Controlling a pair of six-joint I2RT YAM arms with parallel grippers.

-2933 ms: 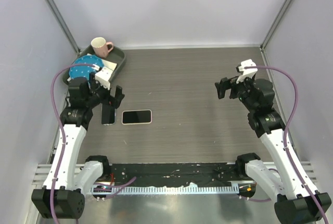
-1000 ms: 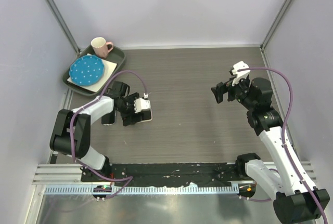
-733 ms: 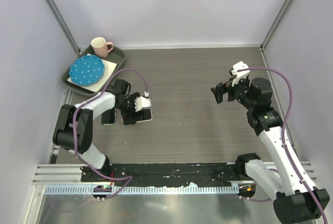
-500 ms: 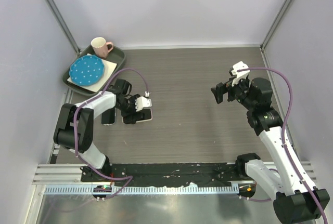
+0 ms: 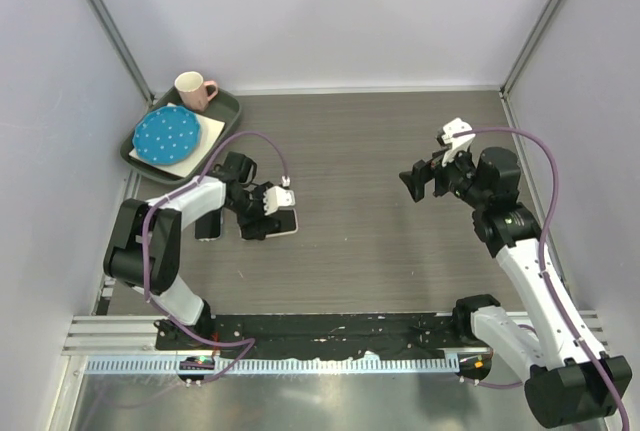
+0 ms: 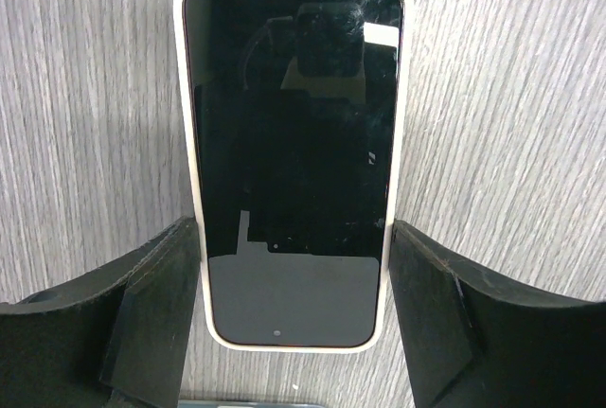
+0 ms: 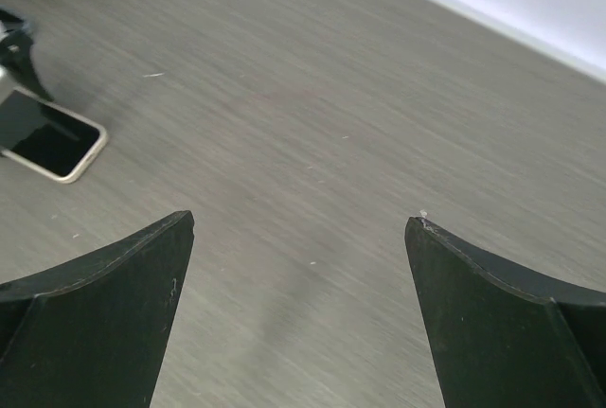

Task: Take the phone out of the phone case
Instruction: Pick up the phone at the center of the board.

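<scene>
While my left gripper [image 6: 294, 306] clamps the long sides of the cream rubbery phone case [image 6: 183, 124], its black glass-fronted phone [image 6: 294, 143] lies screen-up on the grey wood-grain table [image 6: 492, 96]. Probably light, stiff, slippery; peel the soft rim at a corner. My right gripper [image 7: 298, 266] hangs wide open.

The overhead camera is looking down from high behind the near edge, taking in the whole desk [image 5: 380, 151]. The left wrist camera is staring straight down, very close on the phone [image 6: 294, 143]. The right wrist camera is looking slantwise across the desk, catching that same phone far off.
</scene>
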